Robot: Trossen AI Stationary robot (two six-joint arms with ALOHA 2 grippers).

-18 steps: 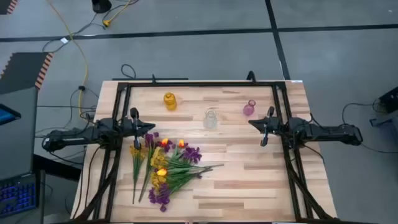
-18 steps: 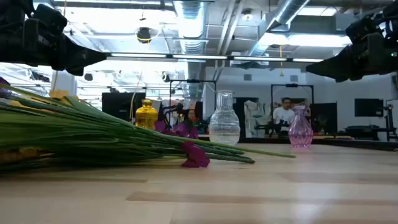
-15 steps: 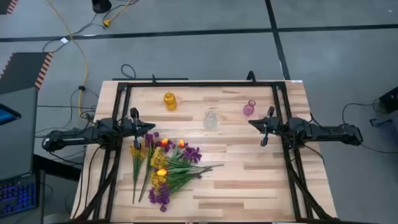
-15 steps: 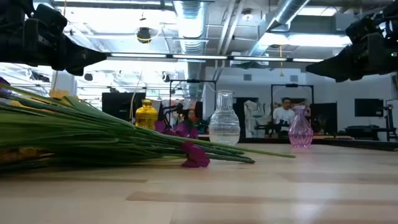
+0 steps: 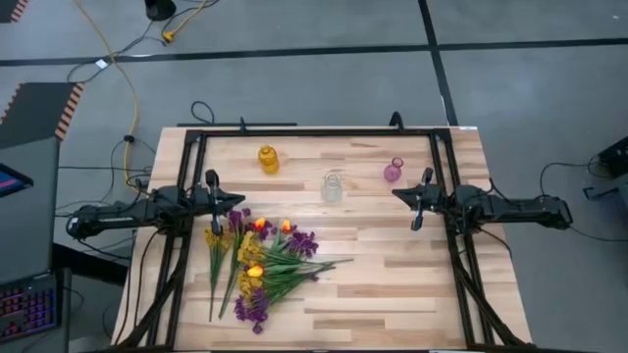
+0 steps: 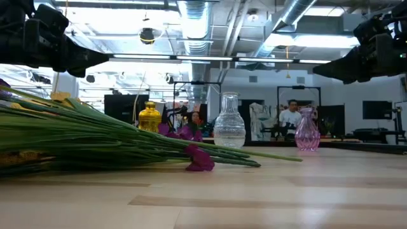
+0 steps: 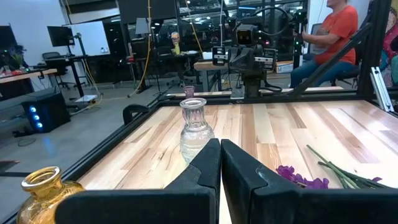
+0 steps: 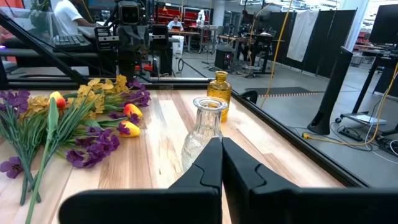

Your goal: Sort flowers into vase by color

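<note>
A bunch of long green-stemmed flowers (image 5: 261, 263) with yellow, purple and orange blooms lies flat on the wooden table's near left part, stems pointing right or toward the near edge. Three vases stand upright along the far side: yellow (image 5: 268, 158), clear glass (image 5: 333, 186) and pink (image 5: 392, 171). My left gripper (image 5: 238, 199) hovers shut just beyond the blooms' far end, pointing toward the clear vase (image 7: 196, 127). My right gripper (image 5: 395, 193) hovers shut right of the clear vase (image 8: 204, 134), pointing left. Both are raised off the table and hold nothing.
A black frame rail (image 5: 314, 133) runs around the table's far, left and right sides. Bare wood (image 5: 392, 275) lies right of the flowers. One purple bloom (image 6: 200, 159) lies at the bunch's edge. A person (image 7: 329, 37) sits beyond the table's right side.
</note>
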